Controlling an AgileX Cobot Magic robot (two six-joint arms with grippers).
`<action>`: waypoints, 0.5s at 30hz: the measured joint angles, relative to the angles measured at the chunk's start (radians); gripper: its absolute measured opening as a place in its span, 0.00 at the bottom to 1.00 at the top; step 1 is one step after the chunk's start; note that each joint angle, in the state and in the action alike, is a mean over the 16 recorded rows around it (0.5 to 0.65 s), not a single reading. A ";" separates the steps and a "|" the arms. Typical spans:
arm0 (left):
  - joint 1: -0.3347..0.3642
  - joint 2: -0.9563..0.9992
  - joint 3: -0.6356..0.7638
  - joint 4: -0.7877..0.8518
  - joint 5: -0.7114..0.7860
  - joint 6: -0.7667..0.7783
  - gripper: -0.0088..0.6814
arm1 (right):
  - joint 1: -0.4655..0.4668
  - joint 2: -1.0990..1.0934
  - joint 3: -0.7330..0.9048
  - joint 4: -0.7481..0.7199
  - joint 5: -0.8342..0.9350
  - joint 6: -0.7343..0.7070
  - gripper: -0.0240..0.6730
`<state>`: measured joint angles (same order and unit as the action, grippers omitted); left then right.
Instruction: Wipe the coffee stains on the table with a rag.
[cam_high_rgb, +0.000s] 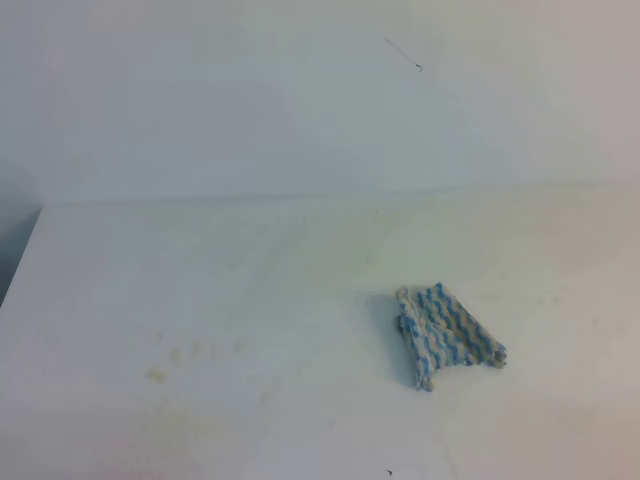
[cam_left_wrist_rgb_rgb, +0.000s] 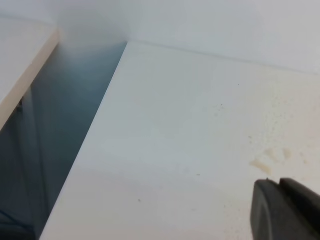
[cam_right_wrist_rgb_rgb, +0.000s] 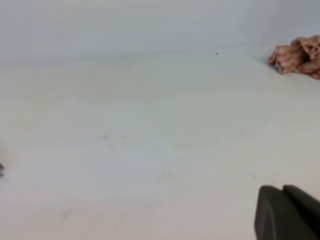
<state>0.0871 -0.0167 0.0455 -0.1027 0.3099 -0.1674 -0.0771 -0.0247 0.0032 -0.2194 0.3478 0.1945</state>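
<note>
Where the white desk (cam_high_rgb: 250, 300) fills the high view, the rag (cam_high_rgb: 445, 335), a small wrinkled cloth with blue and white zigzag stripes, lies flat on its right half, toward the near edge, untouched by either arm. Well apart from it, on the near left of the desk, sit the coffee stains (cam_high_rgb: 157, 374): pale tan blots with a few fainter specks scattered to their right. The pale wall (cam_high_rgb: 300, 90) rises behind the desk's far edge.

Left wrist view: the same tan stains (cam_left_wrist_rgb_rgb: 260, 165) appear on the desk surface just beyond the left gripper (cam_left_wrist_rgb_rgb: 285, 210), whose dark fingers (cam_left_wrist_rgb_rgb: 267, 210) show at the lower right corner, pressed together with only a thin seam between them and holding nothing. The desk's left edge drops into a dark gap, beyond which a second pale surface (cam_left_wrist_rgb_rgb: 20, 60) stands.

Right wrist view: the right gripper (cam_right_wrist_rgb_rgb: 285, 212) shows at the lower right corner, its dark fingers (cam_right_wrist_rgb_rgb: 270, 212) closed against each other and empty, above bare desk. A crumpled reddish-and-white cloth (cam_right_wrist_rgb_rgb: 297, 56) lies at the far right of that view. No container appears in any view.
</note>
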 joint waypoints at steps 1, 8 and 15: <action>0.000 -0.002 0.000 0.000 0.000 0.000 0.01 | 0.003 -0.001 0.000 -0.007 0.001 -0.004 0.03; 0.000 -0.007 0.000 0.000 0.000 0.000 0.01 | 0.025 -0.001 0.000 -0.019 0.001 -0.060 0.03; 0.000 -0.005 -0.001 0.000 0.000 0.000 0.01 | 0.026 0.004 0.000 -0.015 0.001 -0.080 0.03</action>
<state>0.0873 -0.0217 0.0443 -0.1027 0.3099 -0.1674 -0.0513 -0.0208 0.0032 -0.2346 0.3487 0.1148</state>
